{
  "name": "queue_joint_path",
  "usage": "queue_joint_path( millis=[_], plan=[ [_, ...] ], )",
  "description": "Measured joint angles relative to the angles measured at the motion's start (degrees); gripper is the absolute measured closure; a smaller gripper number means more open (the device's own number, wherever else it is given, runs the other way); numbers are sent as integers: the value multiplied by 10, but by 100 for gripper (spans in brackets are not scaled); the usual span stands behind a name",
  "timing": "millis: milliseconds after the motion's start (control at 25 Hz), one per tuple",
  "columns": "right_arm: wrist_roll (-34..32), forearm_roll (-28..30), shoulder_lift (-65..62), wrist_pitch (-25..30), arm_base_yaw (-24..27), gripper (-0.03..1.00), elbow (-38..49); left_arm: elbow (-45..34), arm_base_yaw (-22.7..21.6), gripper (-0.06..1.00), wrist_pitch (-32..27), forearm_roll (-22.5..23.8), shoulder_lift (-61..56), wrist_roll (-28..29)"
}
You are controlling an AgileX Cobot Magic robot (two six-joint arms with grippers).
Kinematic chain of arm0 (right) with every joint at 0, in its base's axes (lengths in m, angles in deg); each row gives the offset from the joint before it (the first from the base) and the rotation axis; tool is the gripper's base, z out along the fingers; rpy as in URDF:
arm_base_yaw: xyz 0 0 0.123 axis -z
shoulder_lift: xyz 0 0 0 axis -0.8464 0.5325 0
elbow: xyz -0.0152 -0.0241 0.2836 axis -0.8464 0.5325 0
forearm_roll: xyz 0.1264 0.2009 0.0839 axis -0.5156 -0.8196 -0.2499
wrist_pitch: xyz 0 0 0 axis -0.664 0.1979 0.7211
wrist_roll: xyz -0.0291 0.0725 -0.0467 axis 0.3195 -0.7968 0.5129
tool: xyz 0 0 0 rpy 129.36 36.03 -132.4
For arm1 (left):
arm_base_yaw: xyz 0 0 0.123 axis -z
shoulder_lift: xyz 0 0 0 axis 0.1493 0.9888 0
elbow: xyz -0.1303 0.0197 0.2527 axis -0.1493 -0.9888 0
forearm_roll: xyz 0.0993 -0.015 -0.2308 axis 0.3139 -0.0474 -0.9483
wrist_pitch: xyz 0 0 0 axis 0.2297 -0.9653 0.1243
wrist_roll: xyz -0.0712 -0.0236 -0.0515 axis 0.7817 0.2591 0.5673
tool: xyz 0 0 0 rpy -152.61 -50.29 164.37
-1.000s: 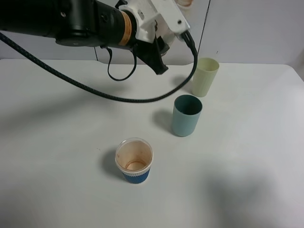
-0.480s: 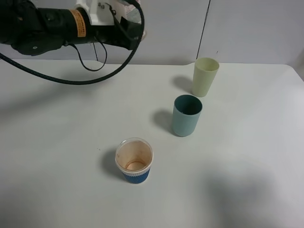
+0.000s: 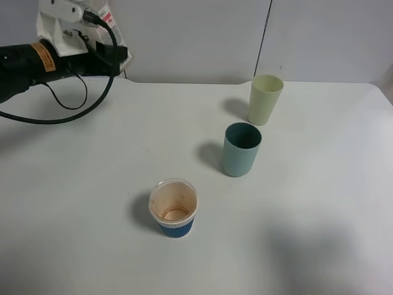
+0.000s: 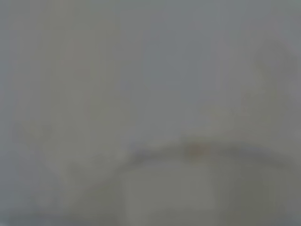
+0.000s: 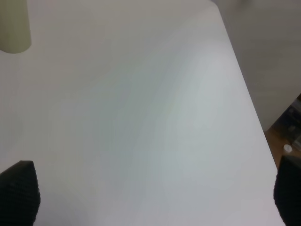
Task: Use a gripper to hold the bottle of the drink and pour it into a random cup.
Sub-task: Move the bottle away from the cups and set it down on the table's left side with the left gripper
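The left claw (image 3: 107,52) is gripping the probably light, thin-walled, slippery bottle (image 3: 120,44) by its labelled body, wanting gentle mid-body pressure, while the right claw (image 5: 153,190) is gaping empty.

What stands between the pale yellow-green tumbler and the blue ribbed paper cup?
The teal cup stands there, nearer the tumbler than the paper cup, as the exterior high view shows.

The left end effector (image 3: 114,56) grips the bottle (image 3: 108,16), well apart from the cup (image 3: 241,150).
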Motion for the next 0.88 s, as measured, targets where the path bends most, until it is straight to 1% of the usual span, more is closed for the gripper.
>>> queue_joint_path(
  millis=[160, 240, 320, 520, 800, 880],
  plan=[
    [0, 0, 0, 0, 0, -2, 0, -37, -36, 60, 1, -48, 1, -62],
    [0, 0, 0, 0, 0, -2, 0, -50, -52, 60, 4, -65, 9, -76],
    [0, 0, 0, 0, 0, -2, 0, -60, -67, 60, 5, -72, 24, -81],
    [0, 0, 0, 0, 0, -2, 0, -65, -85, 60, 11, -68, 77, -89],
    [0, 0, 0, 0, 0, -2, 0, -65, -86, 60, 93, -32, 160, -108],
    [0, 0, 0, 0, 0, -2, 0, -65, -86, 60, 107, -26, 181, -111]
  ],
)
